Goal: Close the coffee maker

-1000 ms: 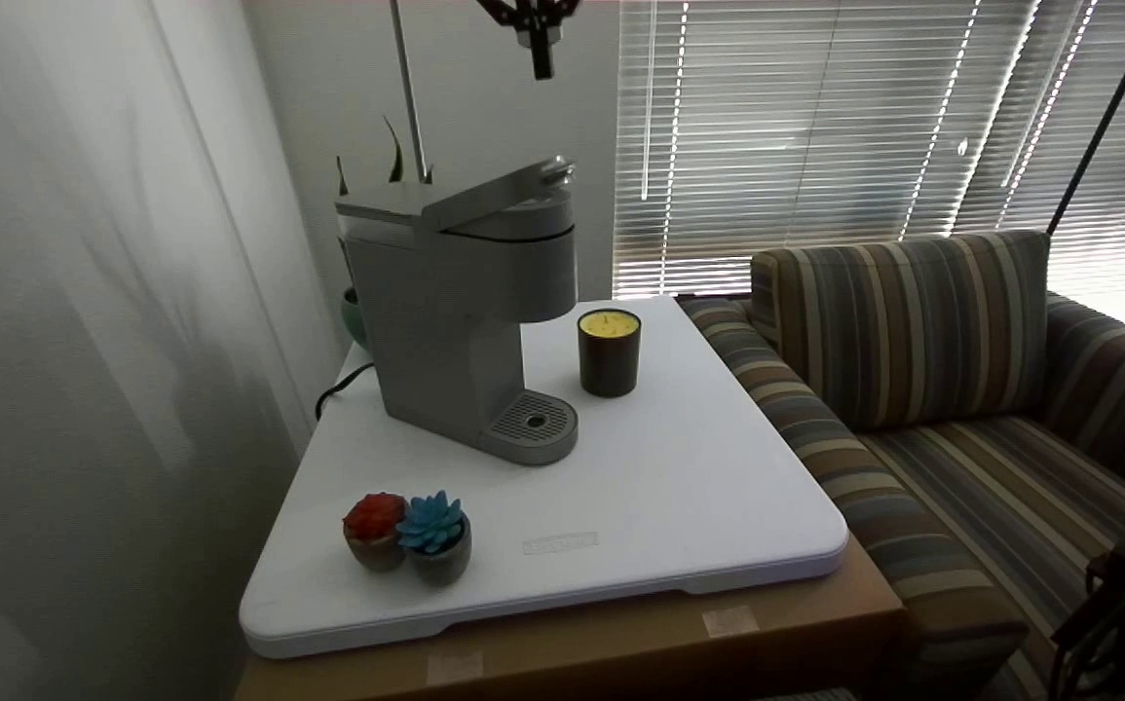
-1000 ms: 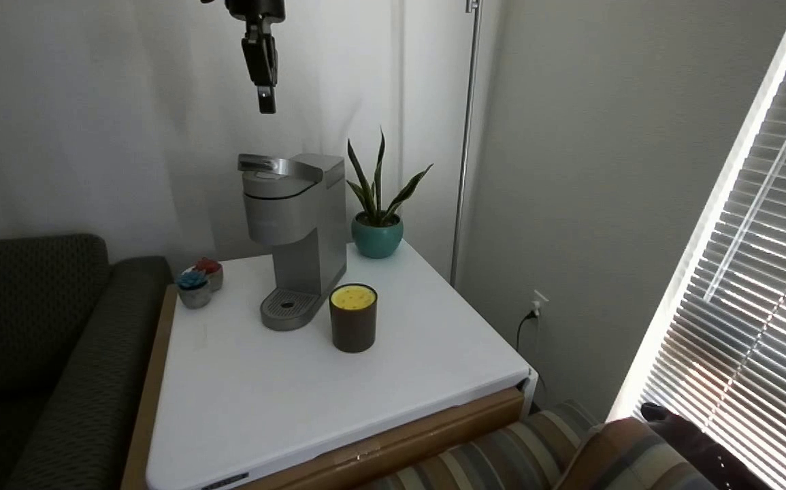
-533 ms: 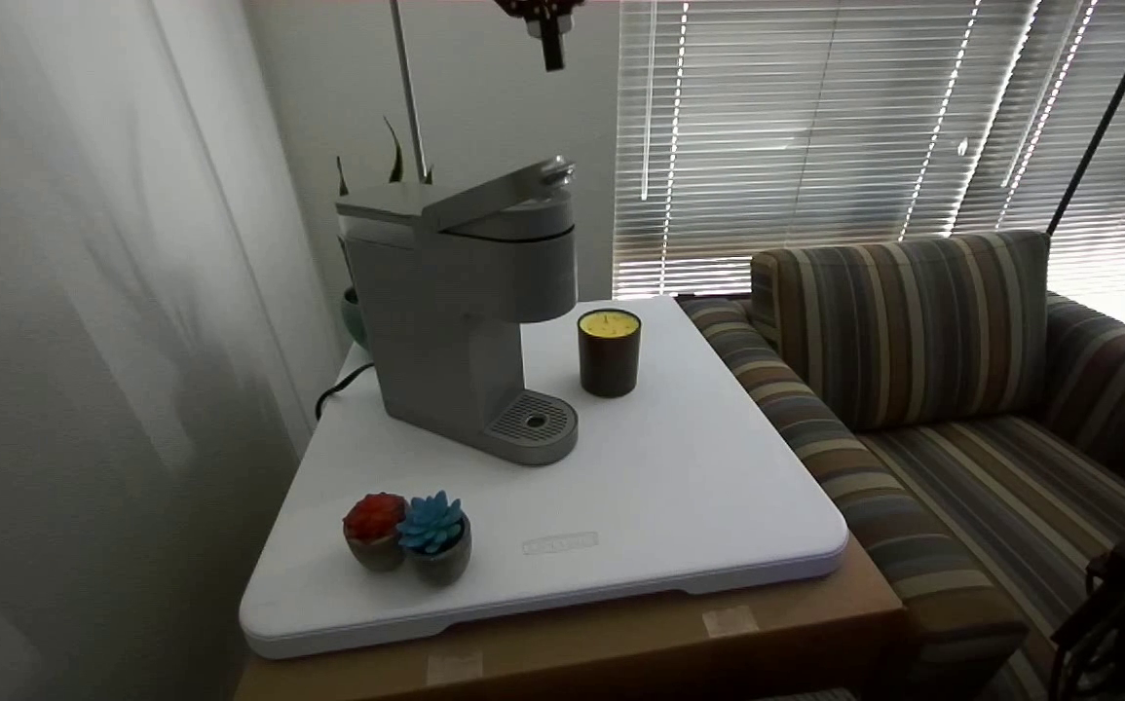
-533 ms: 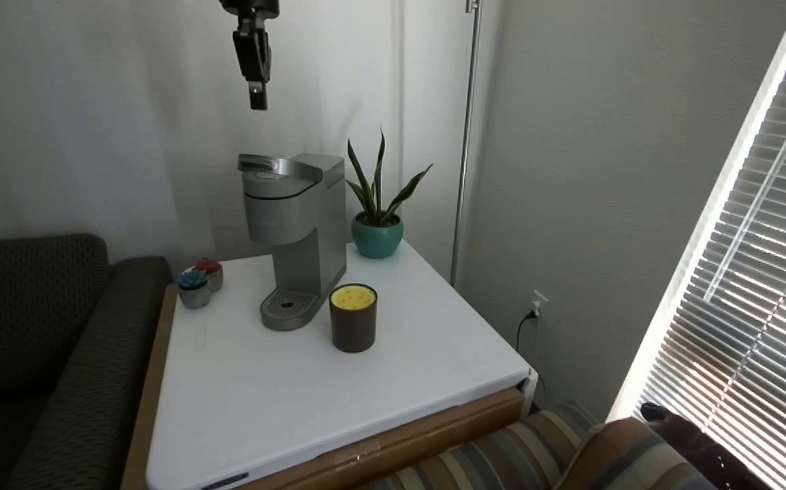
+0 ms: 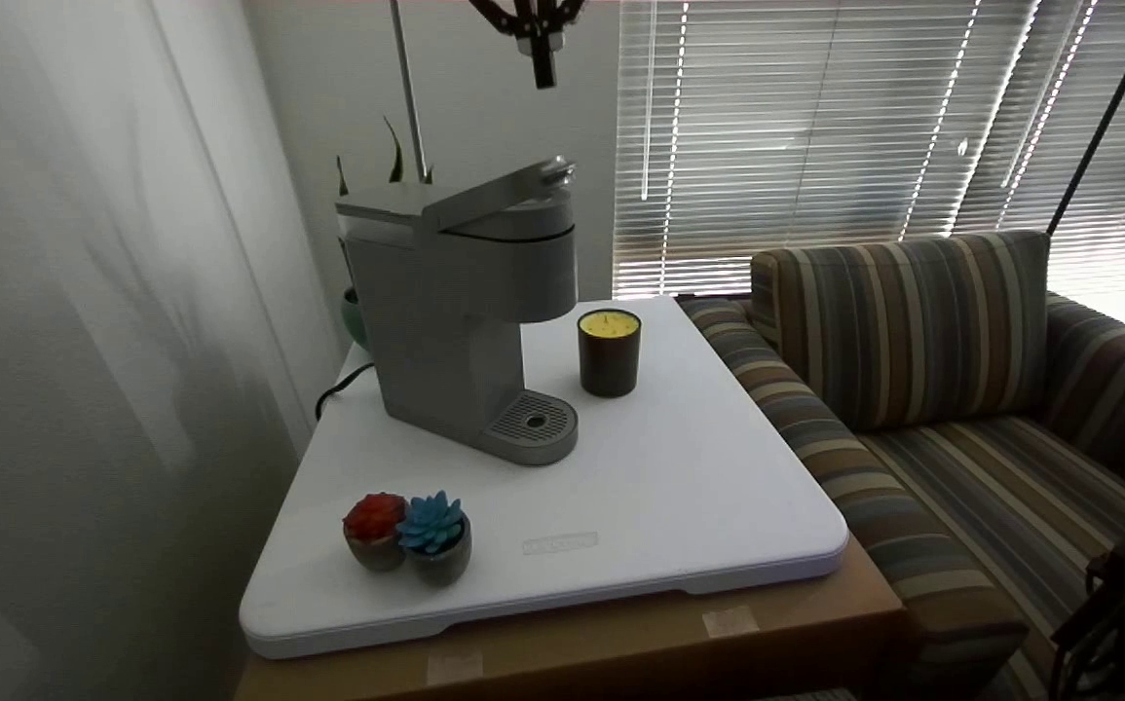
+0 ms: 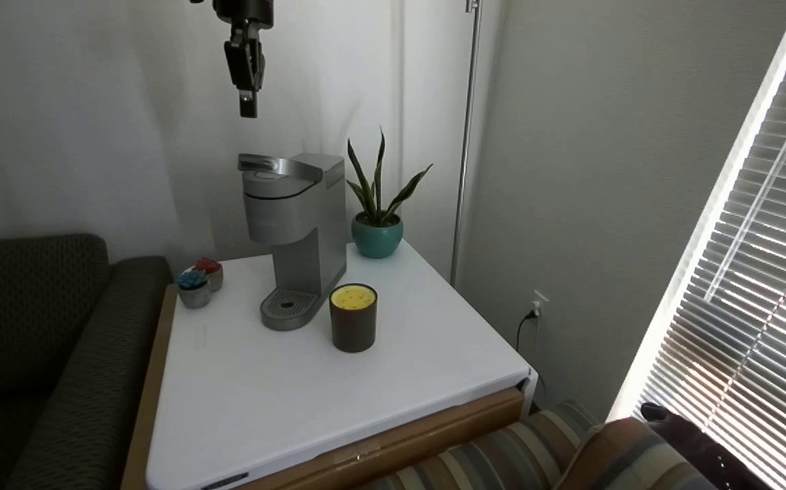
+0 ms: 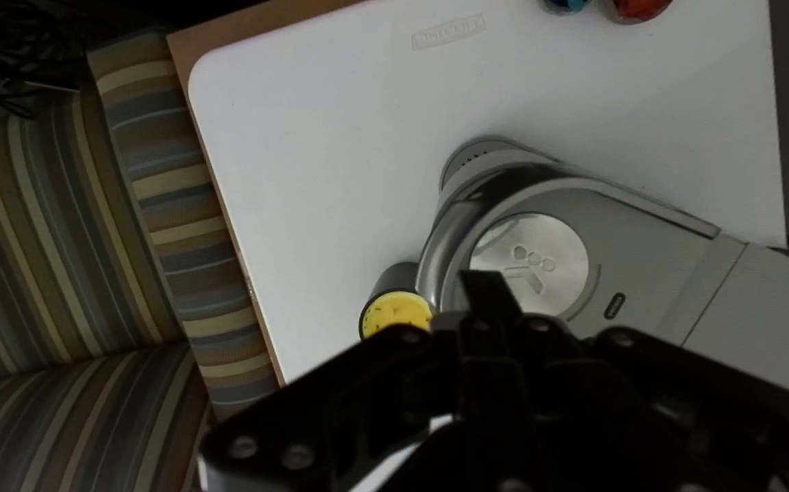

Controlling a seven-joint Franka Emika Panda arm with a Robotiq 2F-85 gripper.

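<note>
The grey coffee maker (image 5: 445, 302) stands upright on the white table and shows in both exterior views (image 6: 297, 224). Its lid (image 5: 499, 197) slants up toward the front, with the handle end raised above the round brew head. In the wrist view the lid's top with a shiny round disc (image 7: 551, 239) shows from above. My gripper (image 5: 543, 73) hangs above the front of the coffee maker, apart from it, with its fingers pointing down; it also shows in an exterior view (image 6: 248, 105). Its fingertips (image 7: 493, 295) are together with nothing between them. They cover part of the lid in the wrist view.
A dark candle jar with yellow wax (image 6: 353, 320) stands close beside the drip base. Two small potted succulents (image 5: 406, 535) sit near a table edge (image 5: 620, 574). A teal plant pot (image 6: 377, 238) stands behind the coffee maker. A striped armchair (image 5: 903, 331) adjoins the table.
My gripper has shifted slightly above the coffee maker, rising a little and then coming down again; in an exterior view it has drifted left. The coffee maker and lid have not moved.
</note>
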